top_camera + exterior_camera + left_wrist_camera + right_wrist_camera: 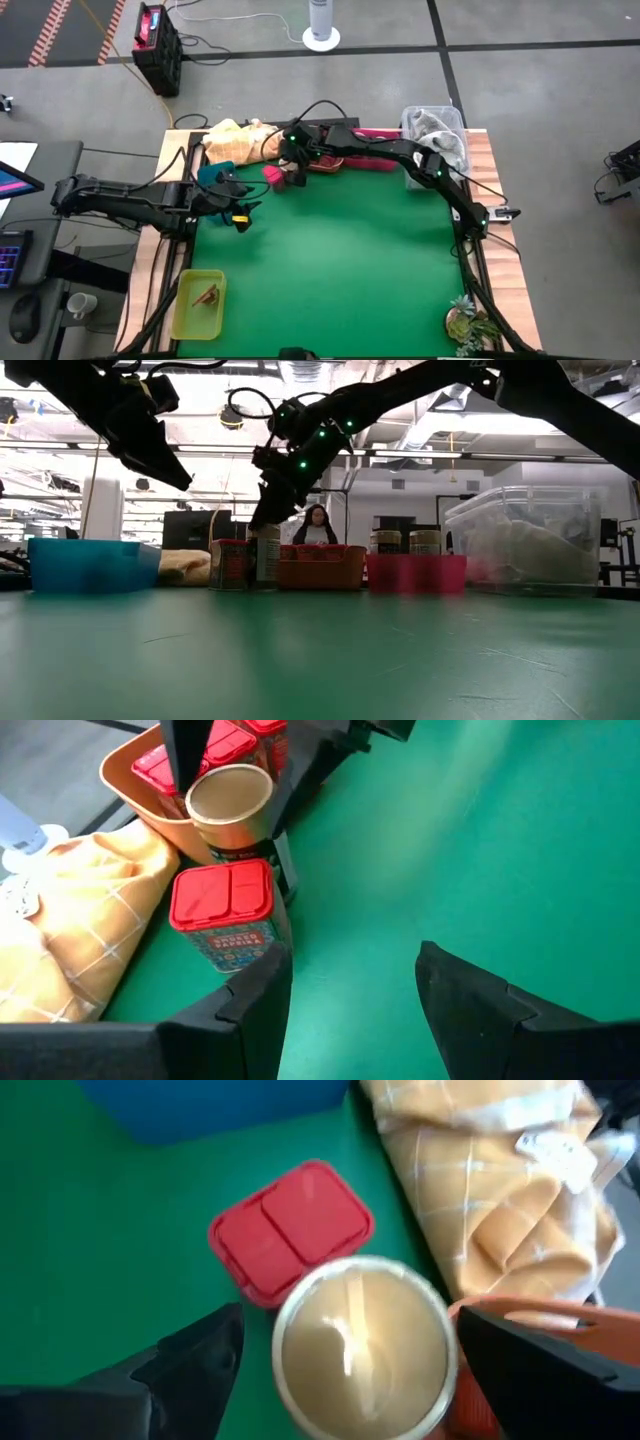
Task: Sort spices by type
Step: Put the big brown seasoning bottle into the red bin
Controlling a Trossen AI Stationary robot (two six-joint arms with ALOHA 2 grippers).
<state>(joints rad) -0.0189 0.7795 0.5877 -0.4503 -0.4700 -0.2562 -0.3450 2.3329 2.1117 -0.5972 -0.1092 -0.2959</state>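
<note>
Round wooden jar [362, 1345] between spread right claw [350, 1370], red box [290, 1230] touching, cloth [500, 1190] beside, left claw [350, 990] open, empty.

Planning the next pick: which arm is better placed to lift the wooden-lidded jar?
Right. The right gripper already straddles the jar; the left gripper hovers open nearby.

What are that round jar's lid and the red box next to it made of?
The round jar has a tan lid with a glossy glare, likely varnished wood or plastic. The red box has a smooth, matte, moulded lid, probably plastic, over a printed body.
</note>
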